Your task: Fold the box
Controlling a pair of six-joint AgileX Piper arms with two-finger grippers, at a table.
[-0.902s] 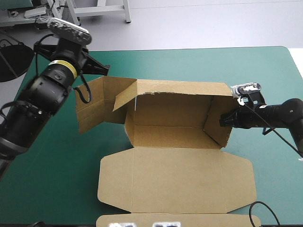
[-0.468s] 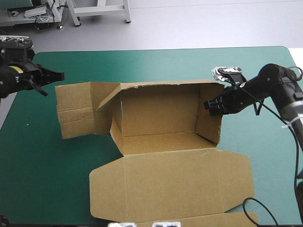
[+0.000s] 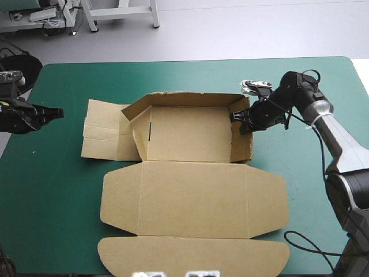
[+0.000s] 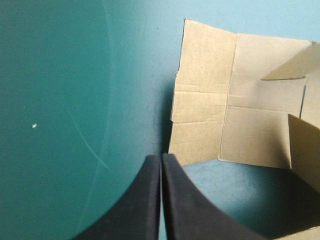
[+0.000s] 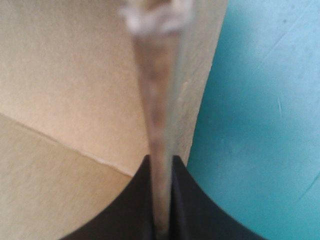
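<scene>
Your right gripper has its black fingers clamped on the right wall of the brown cardboard box; left gripper is clenched, empty. Yank and the sheet could slide or crease.

Blurred edge, box cut off
Between the right gripper's fingers the box wall's edge is a blur covering their inner faces. Ahead of the left gripper's fingers, the box runs out of view.

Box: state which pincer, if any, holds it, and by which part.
The right pincer grips the box by the upper edge of its raised right wall; the left pincer, shut, holds nothing.
</scene>
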